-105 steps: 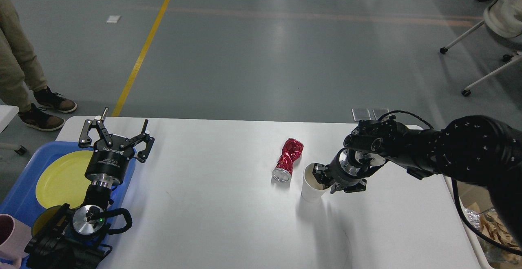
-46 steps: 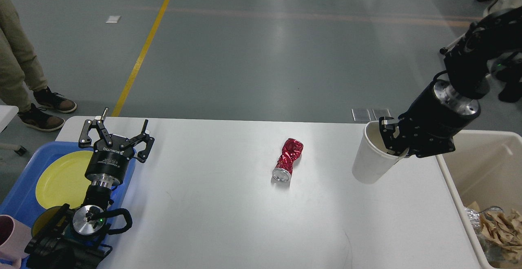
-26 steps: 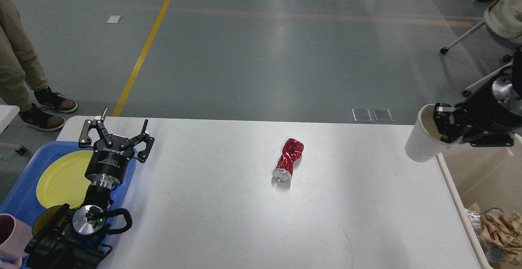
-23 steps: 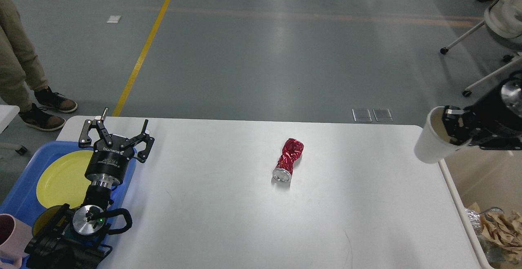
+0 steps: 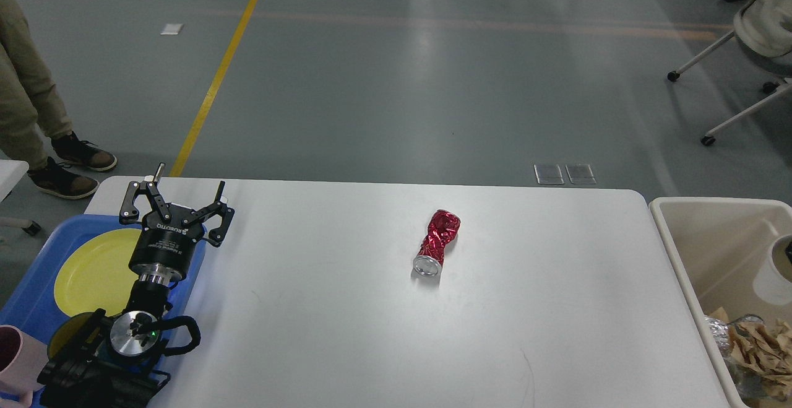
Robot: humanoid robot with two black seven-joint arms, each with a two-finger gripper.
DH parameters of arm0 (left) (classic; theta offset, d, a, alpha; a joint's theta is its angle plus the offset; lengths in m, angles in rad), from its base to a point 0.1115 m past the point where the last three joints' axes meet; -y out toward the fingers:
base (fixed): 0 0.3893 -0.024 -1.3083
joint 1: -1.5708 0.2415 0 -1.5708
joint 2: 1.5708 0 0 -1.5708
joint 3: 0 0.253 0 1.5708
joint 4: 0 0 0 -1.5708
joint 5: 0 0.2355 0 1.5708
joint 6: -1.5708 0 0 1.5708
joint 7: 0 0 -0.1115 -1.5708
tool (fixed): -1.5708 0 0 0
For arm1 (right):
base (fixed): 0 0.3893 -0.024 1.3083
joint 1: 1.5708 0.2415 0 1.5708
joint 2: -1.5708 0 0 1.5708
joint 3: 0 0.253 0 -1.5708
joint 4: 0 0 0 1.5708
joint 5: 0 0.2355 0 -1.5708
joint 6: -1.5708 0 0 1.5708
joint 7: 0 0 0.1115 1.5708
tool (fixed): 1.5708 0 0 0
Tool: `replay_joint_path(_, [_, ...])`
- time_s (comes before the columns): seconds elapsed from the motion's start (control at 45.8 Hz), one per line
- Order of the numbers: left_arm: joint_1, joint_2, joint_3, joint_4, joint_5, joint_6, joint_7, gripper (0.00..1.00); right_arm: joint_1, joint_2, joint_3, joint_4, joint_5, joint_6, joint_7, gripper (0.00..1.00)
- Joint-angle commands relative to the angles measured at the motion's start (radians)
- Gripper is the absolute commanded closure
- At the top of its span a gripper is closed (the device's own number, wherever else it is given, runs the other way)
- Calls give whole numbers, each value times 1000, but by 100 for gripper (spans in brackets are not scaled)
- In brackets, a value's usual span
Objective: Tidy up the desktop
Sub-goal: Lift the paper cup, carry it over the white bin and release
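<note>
Clearing trash is the step in hand, judging from how things lie: one crushed red can (image 5: 437,242) lies on its side near the middle of the desktop (image 5: 346,334), its silver end toward you, and nothing else loose shows on the white top. The desktop fills the lower middle of the view.

Right of the can, off the desktop's right edge, stands the beige bin (image 5: 699,222). A white cup (image 5: 774,270) sits over or inside it at the frame's right edge; it is still held by your right gripper, which is almost wholly out of view. Lower in the bin lie crumpled brown paper (image 5: 758,349) and a bit of foil (image 5: 716,326).

Well left of the can, the left gripper (image 5: 176,208) hovers over the desktop's left edge with its fingers spread apart and nothing between them. Under and beside it is the blue tray (image 5: 34,290), holding a yellow plate (image 5: 96,269); a pink cup (image 5: 15,358) shows at the tray's near corner.

Your next move is likely to lower the white cup into the bin and release it there. The can calls for a grasp across its narrow crushed waist, then a lift and carry right to the bin. The dented foil-like skin may slip or roll, so close squarely.
</note>
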Motion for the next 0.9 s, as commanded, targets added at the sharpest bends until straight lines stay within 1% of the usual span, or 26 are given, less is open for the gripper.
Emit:
replay_joint_path(0.0, [0, 0, 0, 0, 1, 0, 0, 4, -238, 3, 131, -184, 8, -4, -1, 100])
replay_joint_path(0.087, [0, 0, 0, 0, 1, 0, 0, 4, -383, 20, 211, -310, 11, -7, -3, 100])
replay_joint_path(0.218, [0, 0, 0, 0, -1, 0, 0, 4, -610, 90, 338, -503, 13, -11, -4, 100])
replay_joint_path(0.262, [0, 0, 0, 0, 1, 0, 0, 4, -710, 127, 378, -597, 11, -31, -7, 100])
replay_joint_path(0.306, [0, 0, 0, 0, -1, 0, 0, 4, -772, 167, 404, -663, 11, -48, -7, 100])
replay_joint_path(0.415, [0, 0, 0, 0, -1, 0, 0, 4, -885, 248, 456, -783, 11, -109, -10, 100])
replay_joint_path(0.481, [0, 0, 0, 0, 1, 0, 0, 4, -931, 282, 461, -812, 11, -161, -13, 100])
replay_joint_path(0.612, [0, 0, 0, 0, -1, 0, 0, 4, -968, 326, 463, -815, 11, -264, -33, 100])
replay_joint_path(0.874, [0, 0, 0, 0, 1, 0, 0, 4, -981, 342, 467, -817, 13, -284, -46, 100])
